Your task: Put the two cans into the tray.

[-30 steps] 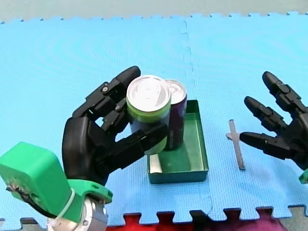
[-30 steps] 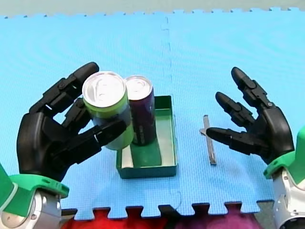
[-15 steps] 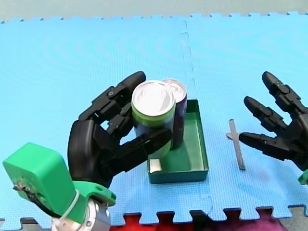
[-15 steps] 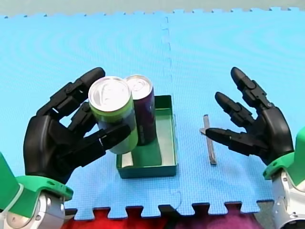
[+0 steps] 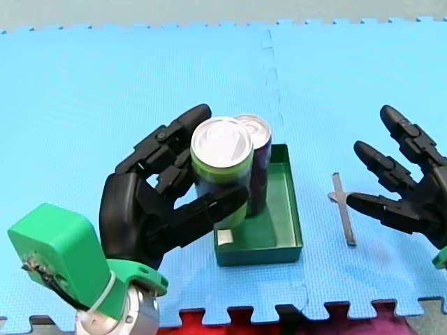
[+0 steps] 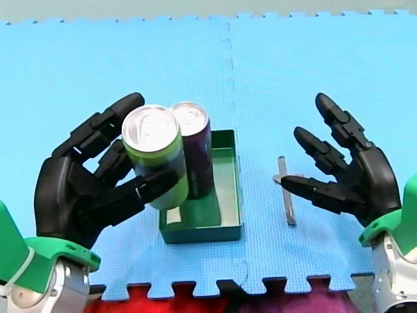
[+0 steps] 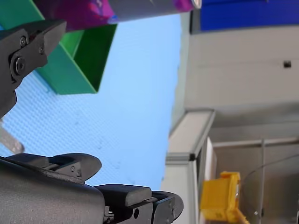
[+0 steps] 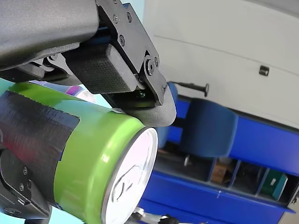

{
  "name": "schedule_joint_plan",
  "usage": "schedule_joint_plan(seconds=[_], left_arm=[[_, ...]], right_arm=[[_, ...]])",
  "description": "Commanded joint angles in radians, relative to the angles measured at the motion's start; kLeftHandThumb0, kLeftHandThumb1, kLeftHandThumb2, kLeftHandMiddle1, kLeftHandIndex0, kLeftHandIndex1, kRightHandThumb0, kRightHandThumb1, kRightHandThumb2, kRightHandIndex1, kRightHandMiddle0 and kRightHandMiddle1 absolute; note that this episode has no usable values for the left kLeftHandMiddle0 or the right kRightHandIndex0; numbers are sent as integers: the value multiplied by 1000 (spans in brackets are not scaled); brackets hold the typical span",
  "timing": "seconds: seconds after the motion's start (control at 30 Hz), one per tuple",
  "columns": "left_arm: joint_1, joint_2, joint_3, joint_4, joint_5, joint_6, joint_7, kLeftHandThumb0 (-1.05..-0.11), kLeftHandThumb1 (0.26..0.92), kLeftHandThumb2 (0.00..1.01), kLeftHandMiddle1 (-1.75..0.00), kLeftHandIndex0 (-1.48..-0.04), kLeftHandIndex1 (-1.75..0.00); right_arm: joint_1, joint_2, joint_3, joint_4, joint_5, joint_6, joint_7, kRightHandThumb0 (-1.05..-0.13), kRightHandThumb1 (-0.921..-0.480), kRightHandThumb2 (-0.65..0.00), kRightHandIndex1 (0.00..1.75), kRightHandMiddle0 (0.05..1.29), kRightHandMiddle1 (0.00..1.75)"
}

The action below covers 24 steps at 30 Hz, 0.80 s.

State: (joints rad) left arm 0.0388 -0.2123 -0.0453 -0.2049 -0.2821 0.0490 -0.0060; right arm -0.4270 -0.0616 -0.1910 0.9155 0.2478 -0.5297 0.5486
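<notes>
While the left robot hand [image 5: 136, 216], low by the mat's [image 5: 91, 77] near edge, has its fingers and thumb wrapped around the green can [image 5: 222, 164], the right robot hand [image 6: 352, 179] hangs released and holding nothing towards the right edge. Just beside its fingertips, a thin grey strip [image 5: 343, 209] lies flat on the mat. A little farther in, about midway along the near edge, sits the green tray [image 5: 293, 216]. The green can is held upright over its near left part. The can's base is still clear of the tray floor. Behind it, touching or very nearly so, the purple can [image 5: 258, 167] stands upright inside the tray towards its far end.

One can looks placed, so the step in hand appears to be setting down the second. The next move probably calls for lowering the green can straight down until its base sits flat. The thumb and fingers would then ease off and draw back to the left without nudging the purple can or catching the tray's left wall.
</notes>
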Motion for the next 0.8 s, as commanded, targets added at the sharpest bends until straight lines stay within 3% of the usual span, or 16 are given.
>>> schedule_joint_plan(seconds=[0.0, 0.4, 0.77], left_arm=[[-8, -4, 4, 1, -6, -15, -5, -368, 755, 0, -1, -1269, 0], [-4, -9, -6, 8, 4, -26, -6, -367, 757, 0, -1, -1270, 0], [42, -8, -60, -33, 29, -24, -5, -368, 757, 0, 0, -1269, 0]], right_arm=[[-6, -4, -4, 6, 1, -5, -3, -647, -653, 0, 2, 244, 1], [-8, -4, -9, 13, 5, -11, 4, -637, -653, 0, 4, 247, 1], [-12, -3, -14, 19, 9, -13, 3, -623, -654, 0, 4, 251, 1]])
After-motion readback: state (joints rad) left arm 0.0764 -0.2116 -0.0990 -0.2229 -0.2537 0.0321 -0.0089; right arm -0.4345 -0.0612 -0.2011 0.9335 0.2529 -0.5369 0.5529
